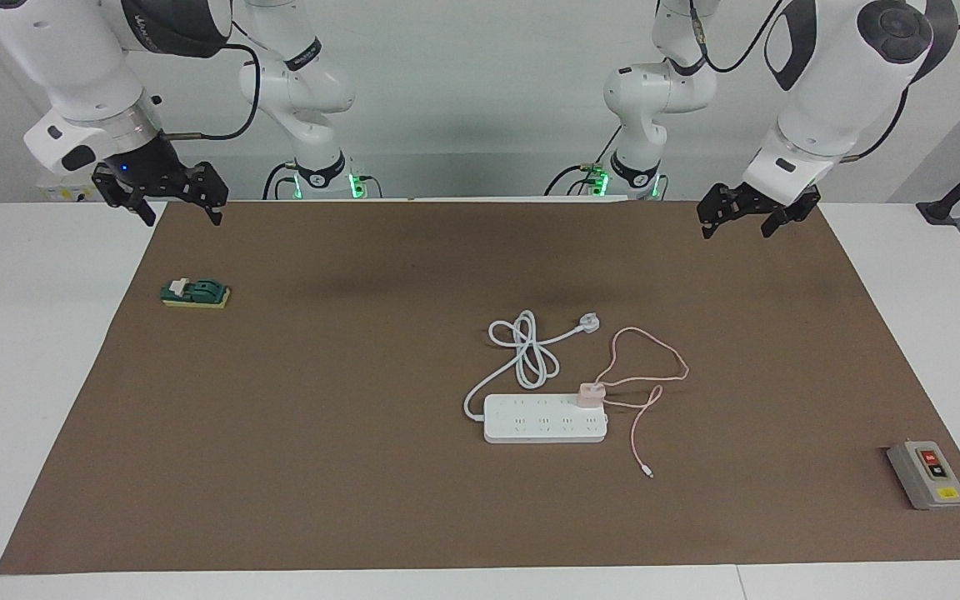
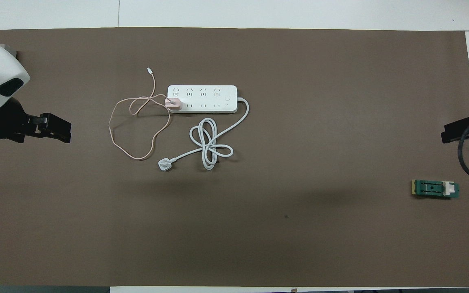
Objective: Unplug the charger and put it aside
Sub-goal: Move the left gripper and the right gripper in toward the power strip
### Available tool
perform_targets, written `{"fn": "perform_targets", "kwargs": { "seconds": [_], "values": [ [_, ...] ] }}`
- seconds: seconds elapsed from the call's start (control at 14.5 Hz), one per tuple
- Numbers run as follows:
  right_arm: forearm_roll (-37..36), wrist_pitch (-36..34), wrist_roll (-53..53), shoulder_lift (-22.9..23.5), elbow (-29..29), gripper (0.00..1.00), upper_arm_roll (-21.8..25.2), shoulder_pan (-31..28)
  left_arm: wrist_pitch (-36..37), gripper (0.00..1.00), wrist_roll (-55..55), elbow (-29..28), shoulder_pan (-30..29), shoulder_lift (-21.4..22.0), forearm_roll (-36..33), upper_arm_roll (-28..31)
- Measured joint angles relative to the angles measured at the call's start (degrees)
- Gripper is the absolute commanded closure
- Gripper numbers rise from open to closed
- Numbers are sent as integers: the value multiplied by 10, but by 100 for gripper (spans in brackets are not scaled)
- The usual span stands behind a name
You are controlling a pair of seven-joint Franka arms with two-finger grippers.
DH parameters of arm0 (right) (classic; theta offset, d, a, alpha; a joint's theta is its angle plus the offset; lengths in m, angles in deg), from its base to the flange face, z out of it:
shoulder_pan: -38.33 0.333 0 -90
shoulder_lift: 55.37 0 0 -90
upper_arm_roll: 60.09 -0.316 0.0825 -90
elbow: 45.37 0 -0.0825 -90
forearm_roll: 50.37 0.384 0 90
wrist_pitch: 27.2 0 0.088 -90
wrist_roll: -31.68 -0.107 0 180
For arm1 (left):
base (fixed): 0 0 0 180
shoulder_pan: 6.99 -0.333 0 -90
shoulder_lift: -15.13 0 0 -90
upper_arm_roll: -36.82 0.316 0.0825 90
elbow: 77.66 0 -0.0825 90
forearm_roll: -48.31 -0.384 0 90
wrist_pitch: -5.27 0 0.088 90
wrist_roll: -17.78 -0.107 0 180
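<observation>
The charger (image 1: 590, 395) is a small pink cube plugged into the white power strip (image 1: 545, 418), at the strip's end toward the left arm. In the facing view it sits just right of the picture's centre and a little below the middle; in the overhead view it lies in the upper left part of the frame. Its thin pink cable (image 1: 642, 377) loops loosely over the brown mat (image 1: 363, 467) beside the strip and ends in a small free connector. The strip's thick white cord (image 1: 523, 350) lies coiled on the mat, nearer to the robots than the strip, with its plug unattached.

The left gripper (image 1: 747, 218) hangs in the air at the upper right of the facing view, over the mat's edge, well apart from the charger and holding nothing; its fingers are spread apart. The right gripper (image 1: 180, 202) hangs at the upper left of that view, over the mat's corner, also empty with fingers spread, and far from the charger.

A green block (image 1: 195, 293) lies on the mat below the right gripper. A grey switch box (image 1: 927, 475) sits at the lower right of the facing view.
</observation>
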Motion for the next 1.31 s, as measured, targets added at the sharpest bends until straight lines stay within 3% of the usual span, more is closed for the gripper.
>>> {"fn": "perform_targets", "kwargs": {
  "seconds": [0.83, 1.31],
  "values": [
    [0, 0, 0, 0, 0, 0, 0, 0, -5, 0, 0, -1, 0, 0, 0, 11],
    [4, -10, 0, 0, -1, 0, 0, 0, -129, 0, -58, -57, 34, 7, 1, 6]
  ]
}}
